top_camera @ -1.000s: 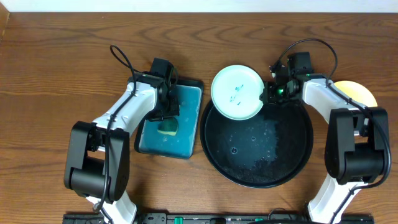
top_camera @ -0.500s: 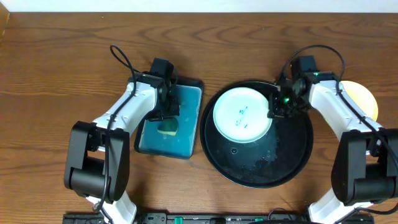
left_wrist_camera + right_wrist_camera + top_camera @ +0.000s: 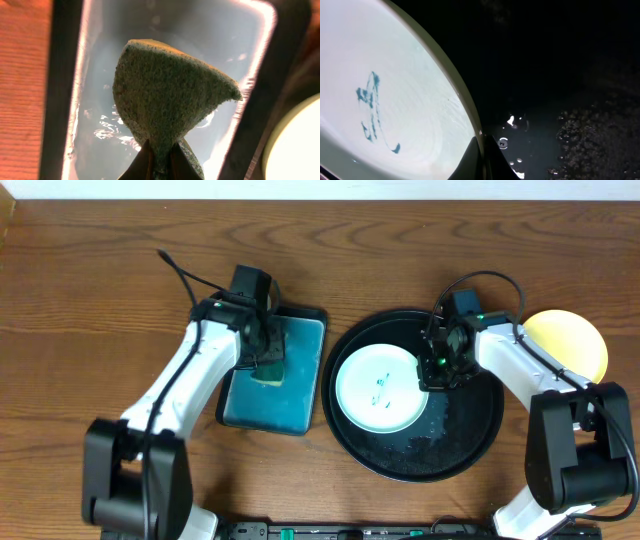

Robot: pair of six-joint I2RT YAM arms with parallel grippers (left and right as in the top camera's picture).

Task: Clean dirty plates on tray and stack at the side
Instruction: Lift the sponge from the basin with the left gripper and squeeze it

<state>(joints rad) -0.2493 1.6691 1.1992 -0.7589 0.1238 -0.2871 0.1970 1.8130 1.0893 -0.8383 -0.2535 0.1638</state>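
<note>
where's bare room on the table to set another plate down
Bare wood left of the teal tray, and the strip behind both trays. The black tray is free at lower right. Crowded: its left half, with mint plate, and its upper right, with right gripper; yellow plate far right.

Brown wood table [image 3: 90, 280] — long grain lines, left to right. Thin white strip [image 3: 320, 188] along top edge. Black bar [image 3: 350, 532] along bottom edge. Light soft, even.

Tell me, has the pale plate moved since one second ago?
Yes. The pale plate moved from the far rim of the black tray to inside it.
</note>
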